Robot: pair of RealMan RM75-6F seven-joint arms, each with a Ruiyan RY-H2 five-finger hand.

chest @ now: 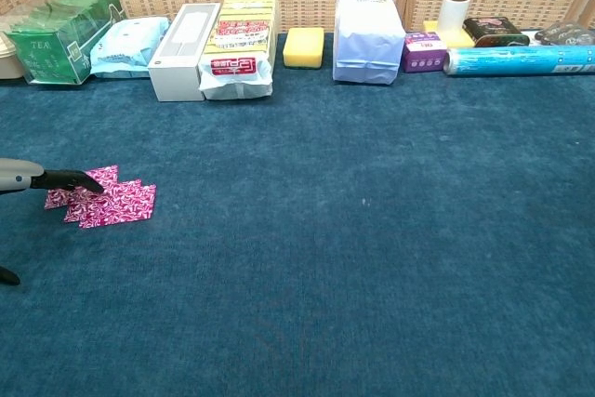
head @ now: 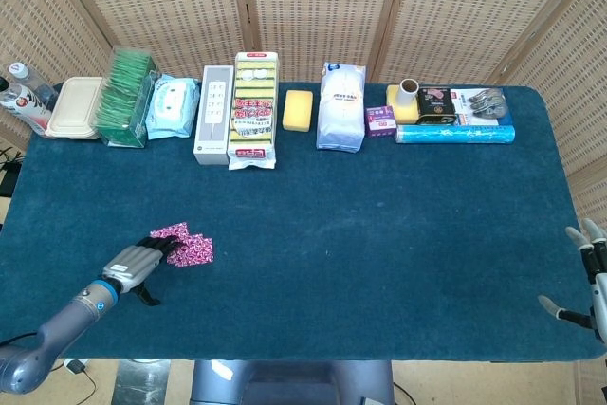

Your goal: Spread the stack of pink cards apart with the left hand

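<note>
Pink patterned cards [head: 186,244] [chest: 104,198] lie fanned and overlapping on the blue cloth at the near left. My left hand [head: 138,260] [chest: 42,178] reaches in from the left, its dark fingertips [chest: 85,182] over the cards' far-left part; I cannot tell whether they touch. It holds nothing. My right hand [head: 585,272] sits at the table's right edge in the head view, fingers apart and empty.
A row of goods lines the far edge: a green tea box [head: 125,98], wipes pack [head: 173,106], white power strip box [head: 213,113], yellow packet [head: 255,109], sponge [head: 298,110], white bag [head: 341,107], blue roll [head: 454,133]. Blue cloth [head: 379,234] covers the table.
</note>
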